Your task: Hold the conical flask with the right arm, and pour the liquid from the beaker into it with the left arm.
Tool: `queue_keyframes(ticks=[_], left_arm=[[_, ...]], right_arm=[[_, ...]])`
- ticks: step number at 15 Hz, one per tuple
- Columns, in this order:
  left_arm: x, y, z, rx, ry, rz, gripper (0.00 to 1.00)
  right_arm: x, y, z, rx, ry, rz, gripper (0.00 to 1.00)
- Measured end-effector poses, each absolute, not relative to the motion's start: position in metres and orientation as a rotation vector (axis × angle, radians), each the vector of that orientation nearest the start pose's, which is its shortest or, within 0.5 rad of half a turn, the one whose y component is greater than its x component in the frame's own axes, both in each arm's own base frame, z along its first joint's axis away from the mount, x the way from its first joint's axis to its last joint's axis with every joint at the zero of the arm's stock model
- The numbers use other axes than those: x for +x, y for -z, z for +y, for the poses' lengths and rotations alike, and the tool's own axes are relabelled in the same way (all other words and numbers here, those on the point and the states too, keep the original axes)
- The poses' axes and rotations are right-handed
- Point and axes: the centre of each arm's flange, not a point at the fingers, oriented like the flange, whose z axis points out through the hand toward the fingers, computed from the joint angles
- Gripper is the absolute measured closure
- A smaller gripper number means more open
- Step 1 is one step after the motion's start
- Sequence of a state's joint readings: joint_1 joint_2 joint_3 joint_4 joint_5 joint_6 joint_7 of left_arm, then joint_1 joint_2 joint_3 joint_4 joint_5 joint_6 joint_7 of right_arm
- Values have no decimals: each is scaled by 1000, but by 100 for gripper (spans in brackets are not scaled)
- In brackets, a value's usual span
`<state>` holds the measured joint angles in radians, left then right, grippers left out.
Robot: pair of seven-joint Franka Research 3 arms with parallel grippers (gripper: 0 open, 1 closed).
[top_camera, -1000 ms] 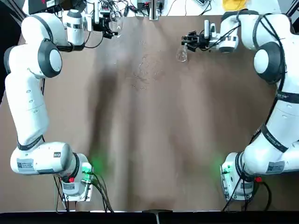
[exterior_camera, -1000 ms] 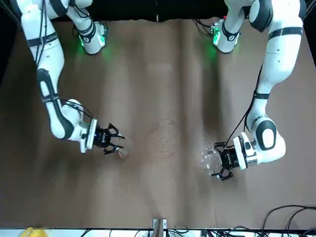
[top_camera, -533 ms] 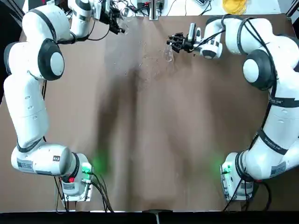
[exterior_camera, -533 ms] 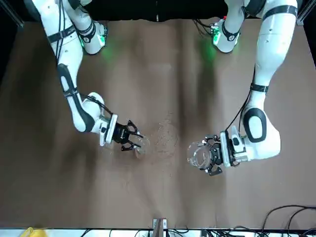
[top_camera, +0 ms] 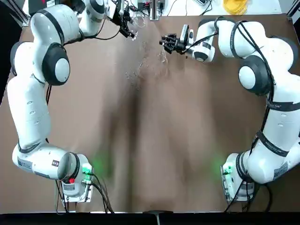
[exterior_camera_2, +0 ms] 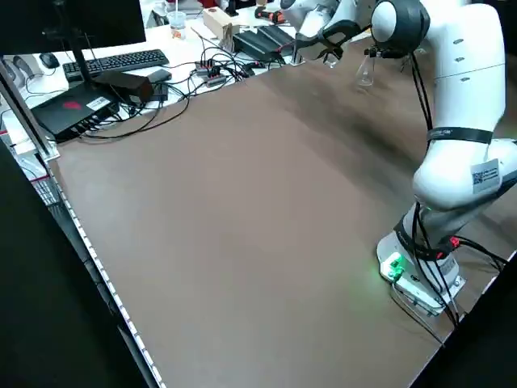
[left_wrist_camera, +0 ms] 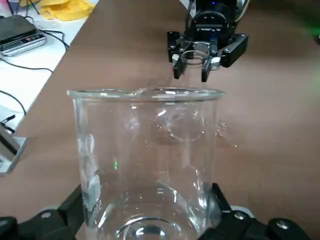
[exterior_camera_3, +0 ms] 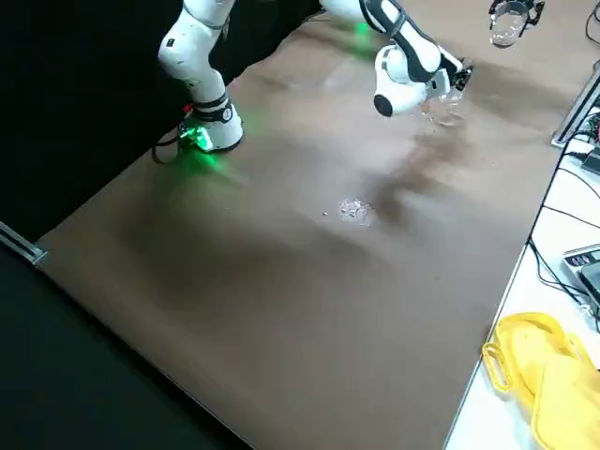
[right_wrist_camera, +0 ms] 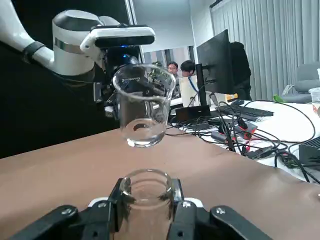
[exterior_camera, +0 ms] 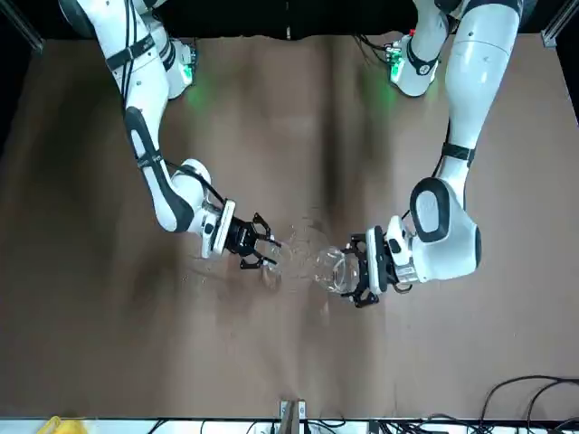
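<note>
"Where was the beaker (left_wrist_camera: 145,150)?"

"Over the far part of the tabletop (top_camera: 187,117), in the grasp of the left gripper (left_wrist_camera: 147,207). The two fingers had it clamped from opposite sides, low on its wall."

"Which way did it point?"

"Open rim (left_wrist_camera: 200,94) up, base down. Its long axis was clearly tilted, with the rim leaning towards the flask. In the left wrist view the lip on the rim showed on the side towards the other arm."

"And the liquid (left_wrist_camera: 150,215)?"

"Clear, lying low in the beaker, near the base. I could see no stream between the two vessels."

"What about the conical flask (right_wrist_camera: 147,215)?"

"The right gripper (right_wrist_camera: 149,192) was clenched around its neck, a finger on either side. The mouth (right_wrist_camera: 147,176) faced up and the long axis ran roughly upright, though I couldn't tell its exact tilt. The wide base was hard to make out."

"How did the two vessels sit together?"

"Near each other but apart. The flask was to the right of the beaker and a little nearer the robot's bases. From the right wrist, the beaker showed beyond the flask's mouth and higher than it."

"Anything on the table?"

"Clear droplets (exterior_camera_3: 356,211) lay on its surface."
</note>
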<state>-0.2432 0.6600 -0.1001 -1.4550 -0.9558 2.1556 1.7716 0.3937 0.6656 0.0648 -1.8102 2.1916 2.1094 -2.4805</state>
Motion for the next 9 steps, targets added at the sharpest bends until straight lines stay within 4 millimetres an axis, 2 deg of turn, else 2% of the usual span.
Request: queue_keyframes(ticks=[5,9], left_arm=[[672,-324,-290,1684,-731,-1741,2],[662,-340,-312,1641,-733,-1777,2]], right_arm=[[580,-196,327,-1568,1309,-919,61],[571,-194,342,-1590,1302,-900,61]])
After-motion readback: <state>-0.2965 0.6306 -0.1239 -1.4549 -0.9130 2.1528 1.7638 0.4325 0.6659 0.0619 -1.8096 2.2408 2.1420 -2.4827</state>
